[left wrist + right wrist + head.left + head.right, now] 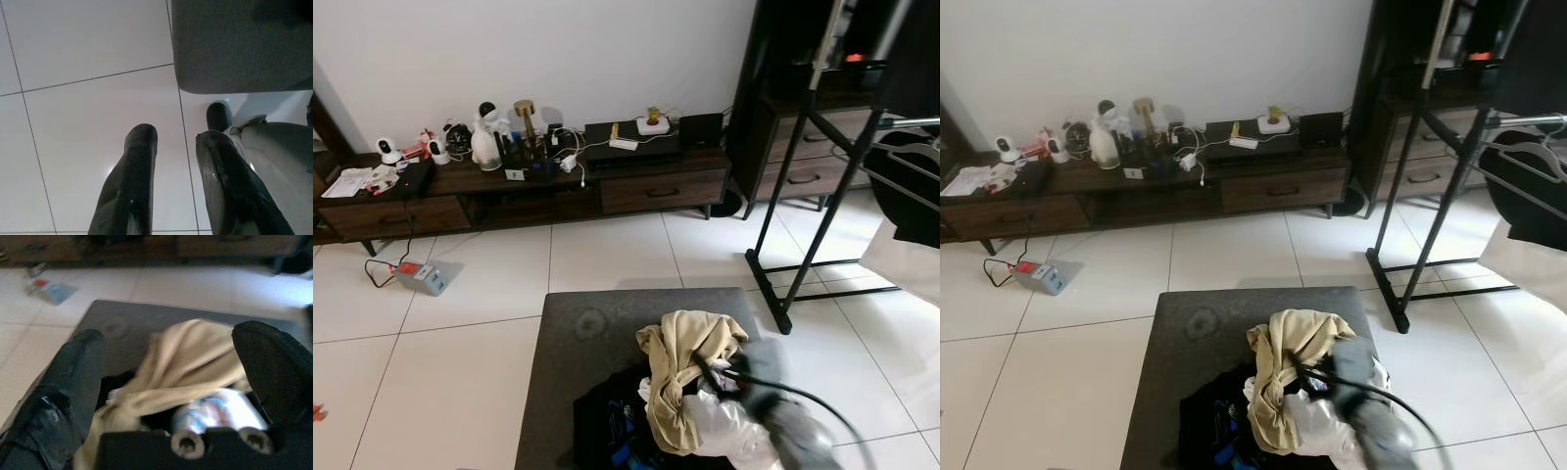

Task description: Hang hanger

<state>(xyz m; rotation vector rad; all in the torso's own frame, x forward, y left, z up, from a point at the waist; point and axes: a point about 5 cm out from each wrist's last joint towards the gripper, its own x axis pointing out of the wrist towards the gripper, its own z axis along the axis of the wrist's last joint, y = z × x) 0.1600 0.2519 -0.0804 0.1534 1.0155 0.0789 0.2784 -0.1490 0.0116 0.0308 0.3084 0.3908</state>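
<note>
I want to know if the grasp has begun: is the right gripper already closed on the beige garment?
No: the right gripper has its fingers spread wide above the beige garment.

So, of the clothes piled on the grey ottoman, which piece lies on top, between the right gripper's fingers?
The beige garment. It drapes over the black clothing and the white piece, and the open right gripper frames it over the ottoman.

A: What does the left gripper [173,144] hang over?

B: White tiled floor [88,88] with thin dark grout lines. Its two black fingers [132,181] stand apart, nothing between them.

A: And beyond them?

B: The rounded corner of a grey cushioned ottoman [239,46]. Beside the fingers, a pale grey robot leg [279,156] with a dark foot [218,115] on the tile.
</note>
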